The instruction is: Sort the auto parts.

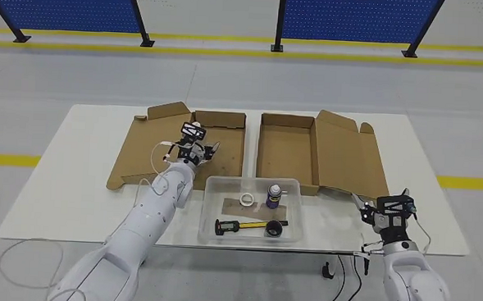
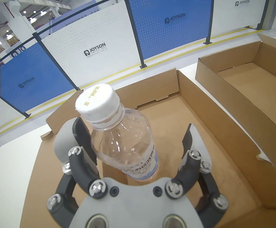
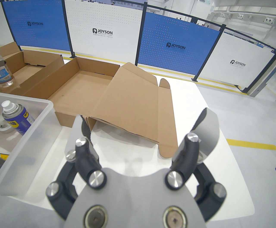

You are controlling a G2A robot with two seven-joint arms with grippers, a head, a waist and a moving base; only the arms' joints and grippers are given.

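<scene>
White table [image 1: 85, 167]; blue and white partition panels [image 1: 69, 2] behind it; yellow floor lines [image 1: 230, 53]; loose cable [image 1: 2, 261] on floor.

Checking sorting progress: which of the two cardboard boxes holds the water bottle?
The box on the robot's left, beneath the left tool: the clear bottle stands upright on its floor. The other box has a bare floor.

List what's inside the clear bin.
The clear bin holds a white tape roll, a spray can, a black-and-yellow tool and a dark round part. Anything beneath them is covered.
</scene>
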